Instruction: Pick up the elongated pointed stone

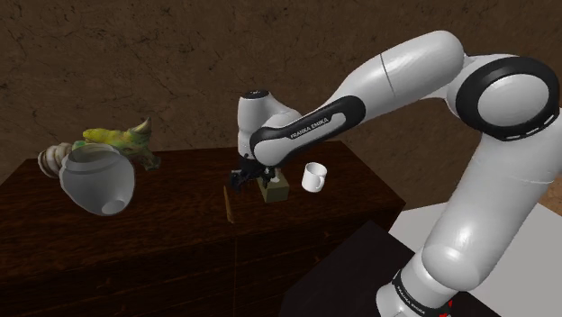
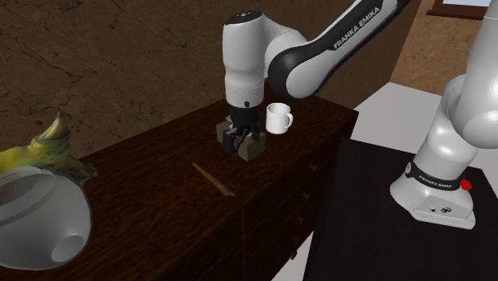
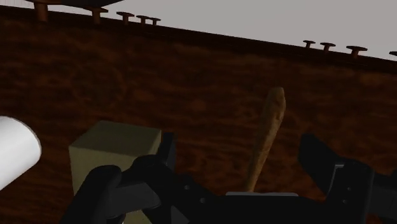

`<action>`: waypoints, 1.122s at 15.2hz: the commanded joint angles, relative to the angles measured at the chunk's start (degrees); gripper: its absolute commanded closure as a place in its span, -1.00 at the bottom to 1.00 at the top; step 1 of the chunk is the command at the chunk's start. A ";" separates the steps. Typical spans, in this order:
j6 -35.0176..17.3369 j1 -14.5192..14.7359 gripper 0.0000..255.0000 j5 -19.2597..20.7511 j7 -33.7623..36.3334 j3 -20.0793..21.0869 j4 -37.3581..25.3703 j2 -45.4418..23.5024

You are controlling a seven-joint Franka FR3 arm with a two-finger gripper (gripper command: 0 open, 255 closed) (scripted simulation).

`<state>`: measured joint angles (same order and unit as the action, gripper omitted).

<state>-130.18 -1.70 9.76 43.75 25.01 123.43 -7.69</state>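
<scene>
Stone: slim brown pointed stone [image 2: 212,180], mid-frame in the second exterior view; likely light, stiff, brittle-tipped.
Hold: mid-length, across its width.
Jaws: released, empty.

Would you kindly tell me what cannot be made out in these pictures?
Wrist view: the tool hides one end of the brown stone.
Wrist view: the white mug is cut off by the edge.
Second exterior view: the tool covers part of the olive block.
Second exterior view: the grey vase is cut by the edge.
</scene>
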 commanded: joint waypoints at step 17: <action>-4.32 8.58 -1.00 13.38 17.69 -6.99 -20.68 -28.52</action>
<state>-133.87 6.67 22.80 61.15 18.27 102.87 -35.45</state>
